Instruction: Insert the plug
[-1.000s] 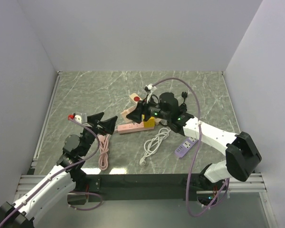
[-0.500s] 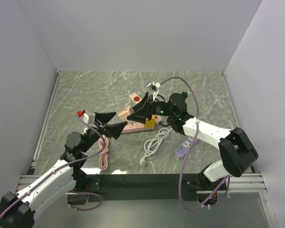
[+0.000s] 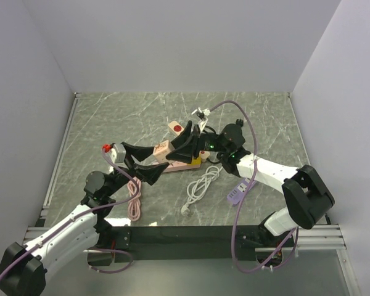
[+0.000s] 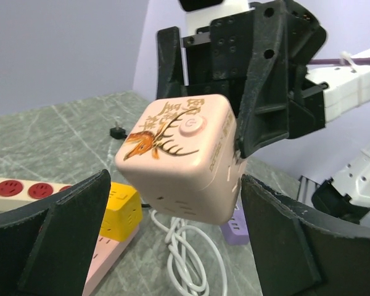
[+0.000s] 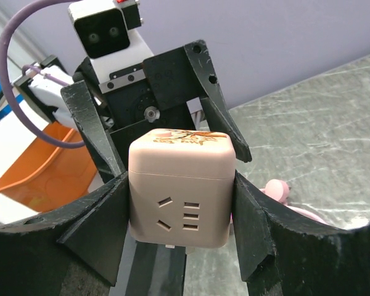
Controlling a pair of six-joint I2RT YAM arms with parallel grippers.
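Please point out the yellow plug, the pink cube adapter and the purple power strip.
yellow plug (image 4: 123, 198), left wrist view, on its visible yellow face
pink cube adapter (image 5: 180, 200), right wrist view, on its socket face
purple power strip (image 3: 237, 193), top external view, middle of its top

Cube (image 4: 182, 160): smooth pink plastic, satin sheen, printed deer motif on top. Plug (image 4: 120, 206): yellow plastic, glossier. Right pincer fingers (image 5: 92, 234): matt black plastic, faintly ridged. Cable (image 3: 200, 185): white, smooth, slight shine. Worktop (image 3: 111, 117): green marble-look, smooth, low gloss.
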